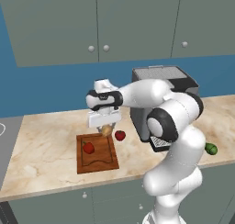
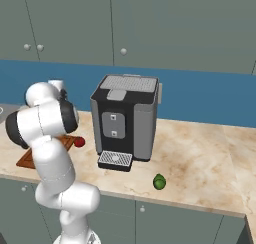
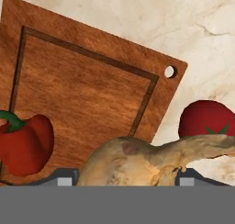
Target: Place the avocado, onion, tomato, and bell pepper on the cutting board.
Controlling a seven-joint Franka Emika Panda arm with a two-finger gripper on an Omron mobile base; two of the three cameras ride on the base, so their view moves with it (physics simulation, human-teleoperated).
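Clamping the gripper (image 1: 106,128) holds a tan, mottled onion (image 3: 137,161) with pale stalk.

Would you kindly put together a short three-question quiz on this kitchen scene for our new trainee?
1. True or false: the glossy dark-green oval avocado already lies on the reddish-brown wooden cutting board.
2. Which item does the gripper hold? A) the round red tomato B) the tan-yellow onion with a pale stalk C) the red bell pepper
3. Fill in: the vegetable already resting on the board is the ____.

Key
1. False: it lies on the marble counter, on the far side of the black coffee machine from the board.
2. B
3. red bell pepper; the tomato sits on the counter beside the board.
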